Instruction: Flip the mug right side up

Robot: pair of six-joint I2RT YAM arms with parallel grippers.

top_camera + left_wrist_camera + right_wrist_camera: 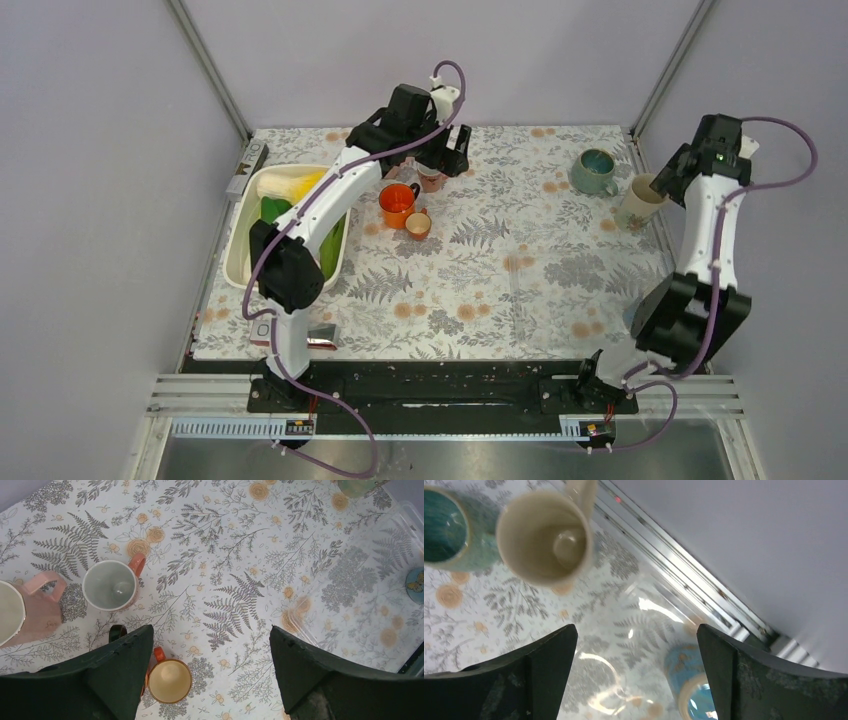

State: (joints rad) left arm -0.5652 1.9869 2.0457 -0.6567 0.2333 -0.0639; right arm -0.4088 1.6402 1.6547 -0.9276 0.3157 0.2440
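Both my left tool (pixel 212 632) and right tool (pixel 636 635) gape empty; descending right risks clipping the cream mug (pixel 544 535).

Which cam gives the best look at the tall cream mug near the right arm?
Right wrist: the cream mug fills the upper left, open mouth toward the camera, with its inside and bottom visible. Top external shows it small, far right, next to the teal mug. Left wrist shows only its lower part.

Table centre (pixel 500 280) open; mugs (pixel 397 203) crowd left end effector (pixel 210 632), perhaps touching.
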